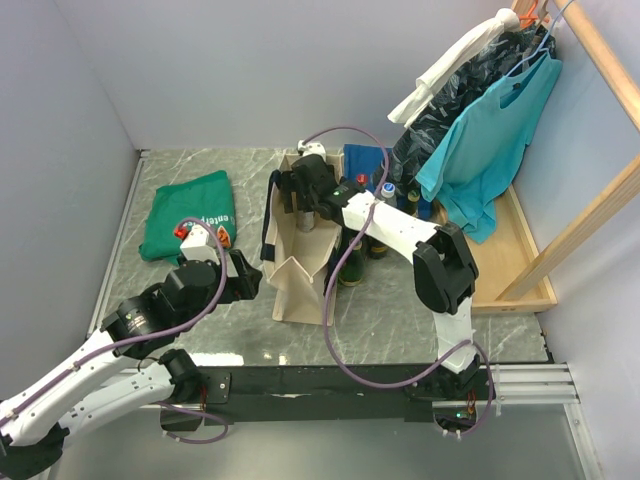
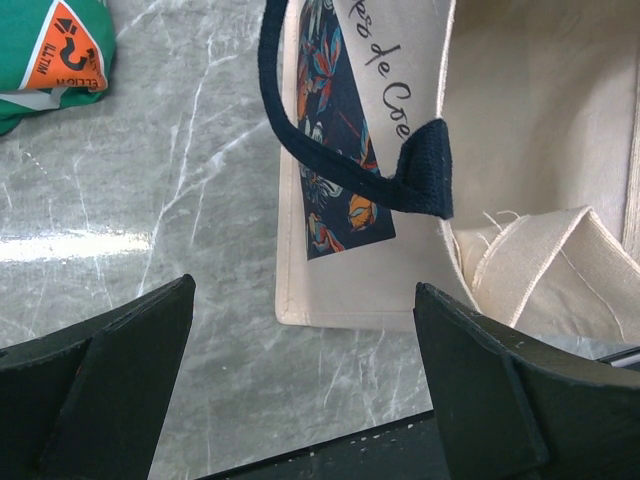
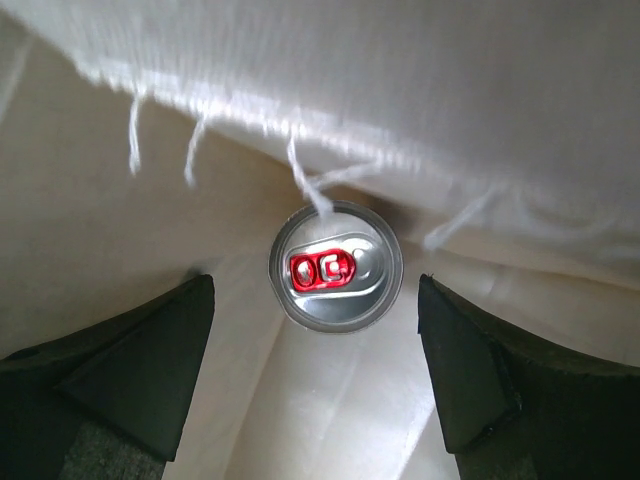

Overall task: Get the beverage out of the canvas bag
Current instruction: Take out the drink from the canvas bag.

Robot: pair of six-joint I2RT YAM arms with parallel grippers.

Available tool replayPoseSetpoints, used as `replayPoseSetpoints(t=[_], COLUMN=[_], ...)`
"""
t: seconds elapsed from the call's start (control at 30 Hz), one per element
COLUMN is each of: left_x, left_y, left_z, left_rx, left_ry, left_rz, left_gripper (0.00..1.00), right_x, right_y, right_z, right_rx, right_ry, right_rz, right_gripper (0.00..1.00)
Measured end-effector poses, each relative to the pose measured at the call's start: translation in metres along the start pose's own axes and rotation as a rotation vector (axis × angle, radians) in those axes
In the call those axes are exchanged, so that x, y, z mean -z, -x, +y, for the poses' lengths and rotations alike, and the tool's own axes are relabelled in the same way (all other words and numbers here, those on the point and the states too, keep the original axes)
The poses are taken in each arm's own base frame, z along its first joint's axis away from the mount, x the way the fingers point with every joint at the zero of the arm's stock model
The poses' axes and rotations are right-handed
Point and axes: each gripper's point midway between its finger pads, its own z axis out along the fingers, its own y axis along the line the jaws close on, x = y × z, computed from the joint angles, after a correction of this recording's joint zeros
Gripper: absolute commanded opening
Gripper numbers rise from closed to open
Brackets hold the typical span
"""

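The can (image 3: pixel 336 266) is seen upright deep in the bag (image 1: pixel 296 288), below the open, empty right gripper (image 3: pixel 315 300), so the reach is judged in hand and a straight descent and closure are called for, while the left gripper (image 2: pixel 305 290) is held open beside the bag.

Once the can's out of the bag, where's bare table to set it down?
Bare marble lies in front of the canvas bag up to the black front rail, and behind the green T-shirt along the back wall. The gap between T-shirt and bag holds the left pincer. Right of the bag is crowded: bottles, blue cloth.
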Motion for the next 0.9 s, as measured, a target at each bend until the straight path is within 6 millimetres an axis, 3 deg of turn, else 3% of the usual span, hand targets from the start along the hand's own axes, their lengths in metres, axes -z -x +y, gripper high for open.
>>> replayPoseSetpoints(t=[0.23,0.9], left_x=[0.0,0.0], left_y=[0.001,0.002], left_z=[0.001,0.002], left_rx=[0.001,0.002], left_ry=[0.003,0.009], left_rz=[-0.005,-0.011], left_gripper=[0.96,0.96], right_x=[-0.001,-0.005], right_y=[-0.003,0.017], right_z=[-0.002,0.001], right_rx=[0.023,0.056], right_ry=[0.008,0.001], right_rz=[-0.015,-0.07], right_gripper=[0.88,0.89])
